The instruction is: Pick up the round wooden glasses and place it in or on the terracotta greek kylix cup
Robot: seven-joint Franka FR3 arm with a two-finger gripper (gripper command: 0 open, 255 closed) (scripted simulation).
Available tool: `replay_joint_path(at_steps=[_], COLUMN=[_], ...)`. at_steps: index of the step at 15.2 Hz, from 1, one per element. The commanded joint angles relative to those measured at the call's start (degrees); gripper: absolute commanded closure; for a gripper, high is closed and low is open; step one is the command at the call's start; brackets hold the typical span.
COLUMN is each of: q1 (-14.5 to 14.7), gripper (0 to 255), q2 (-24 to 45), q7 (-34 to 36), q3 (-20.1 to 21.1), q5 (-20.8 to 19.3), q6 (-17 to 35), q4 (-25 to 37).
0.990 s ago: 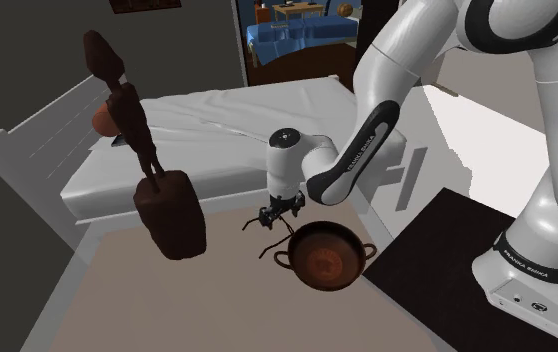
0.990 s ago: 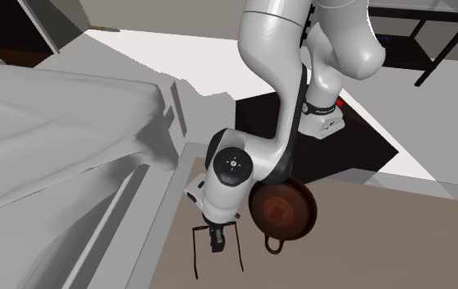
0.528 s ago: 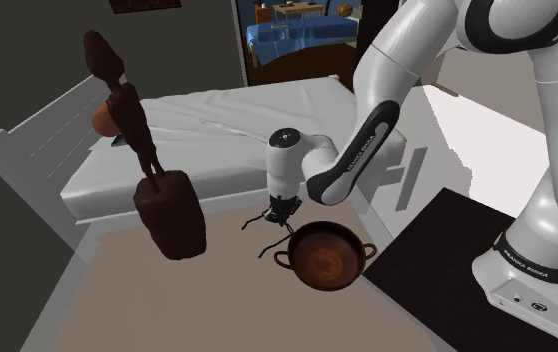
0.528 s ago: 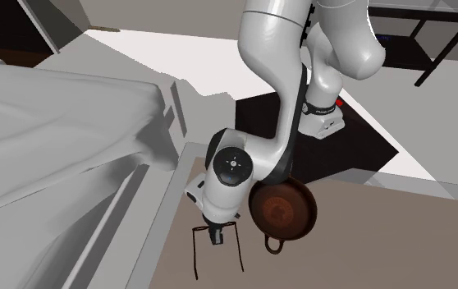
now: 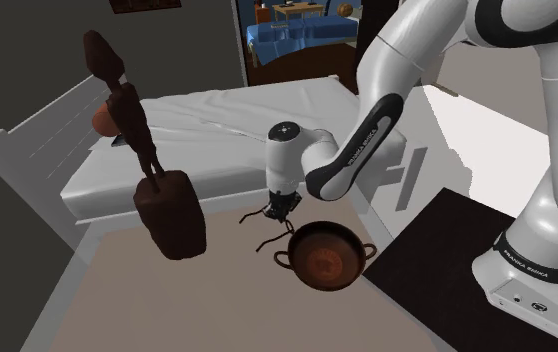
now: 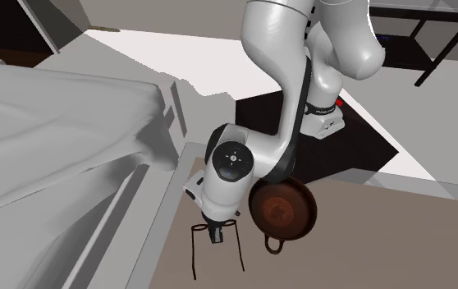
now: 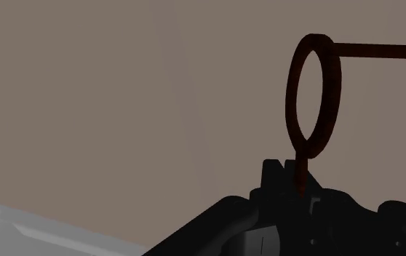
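Observation:
The glasses (image 5: pixel 260 216) are a thin dark-brown frame with round rims. My black gripper (image 5: pixel 280 207) is shut on their bridge, pointing down over the tan surface, and the temple arms (image 6: pixel 193 249) trail away from it. In the wrist view one round rim (image 7: pixel 292 102) stands up just beyond the gripper (image 7: pixel 297 177), whose fingers clasp the frame. The cup (image 5: pixel 323 258) is a shallow reddish-brown bowl with two small side handles. It sits on the tan surface just to the shoulder view's right of the gripper, seen as a round bowl (image 6: pixel 281 210) beside the wrist in the second exterior view.
A tall dark-brown figure on a blocky base (image 5: pixel 170 208) stands at the shoulder view's left. Behind the gripper lies a white bed (image 5: pixel 207 125). The tan surface (image 5: pixel 187 300) has a pale raised rim. The arm's stand (image 5: pixel 532 285) is on a black mat (image 5: pixel 427 275).
The fingers stood open over the glasses a second ago and have shut on the frame. The gripper has since risen slightly, and the temple arms have shifted with it.

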Motion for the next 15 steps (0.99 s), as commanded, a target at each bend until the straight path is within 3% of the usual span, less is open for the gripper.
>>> replay_joint_path(at_steps=[1,15], q1=[-0.6,-4.7], gripper=[255,255], q2=[-1.3,-10.1], q7=[-0.8,-7.7], q3=[0.8,6.4], q5=[1.1,9.7], q6=[-0.8,-7.9], q4=[-0.4,-1.1])
